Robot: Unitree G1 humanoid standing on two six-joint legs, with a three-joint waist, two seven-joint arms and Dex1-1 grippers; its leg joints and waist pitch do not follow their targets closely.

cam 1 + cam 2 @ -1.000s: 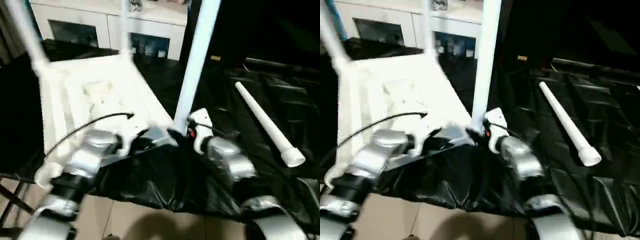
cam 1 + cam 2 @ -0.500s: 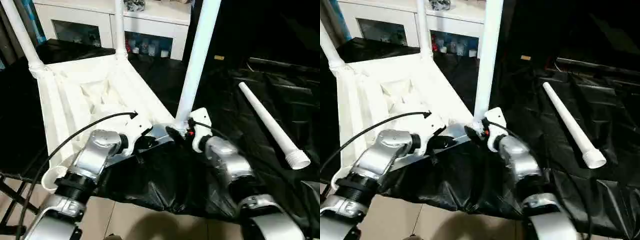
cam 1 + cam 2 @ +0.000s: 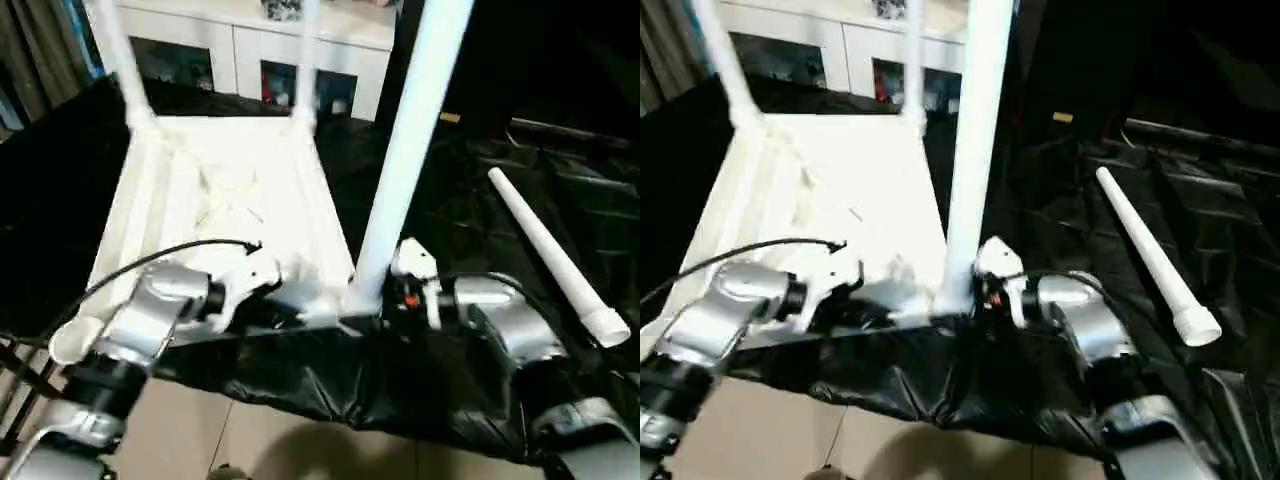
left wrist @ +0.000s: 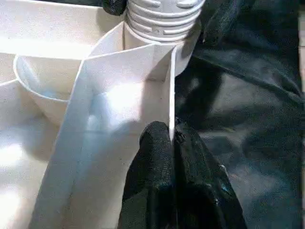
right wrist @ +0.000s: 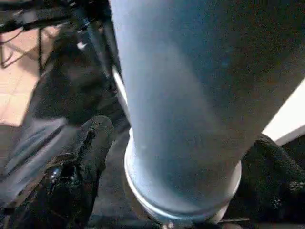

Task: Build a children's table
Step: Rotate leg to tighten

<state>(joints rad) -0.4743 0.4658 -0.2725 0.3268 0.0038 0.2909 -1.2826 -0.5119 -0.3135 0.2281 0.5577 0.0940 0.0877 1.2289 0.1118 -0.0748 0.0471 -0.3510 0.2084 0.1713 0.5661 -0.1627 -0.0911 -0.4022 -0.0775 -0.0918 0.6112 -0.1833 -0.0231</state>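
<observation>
Table [image 3: 230, 190] legs' tops cut off; fourth socket [image 3: 75, 340] blurred.

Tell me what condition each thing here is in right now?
Table top: upside down, ribbed underside up.
Three legs, e.g. near one: standing upright in corner sockets.
Fourth leg: lying loose on the black sheet.
Left gripper: shut, pinching a thin rib.
Right gripper: fingers spread around the near leg's base.

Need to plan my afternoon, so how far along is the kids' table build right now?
Two far legs stand in the upturned tabletop. The third leg sits in its near corner socket, the right hand around its base, the left hand pinching a rib. The fourth leg still lies on the black sheet.
</observation>
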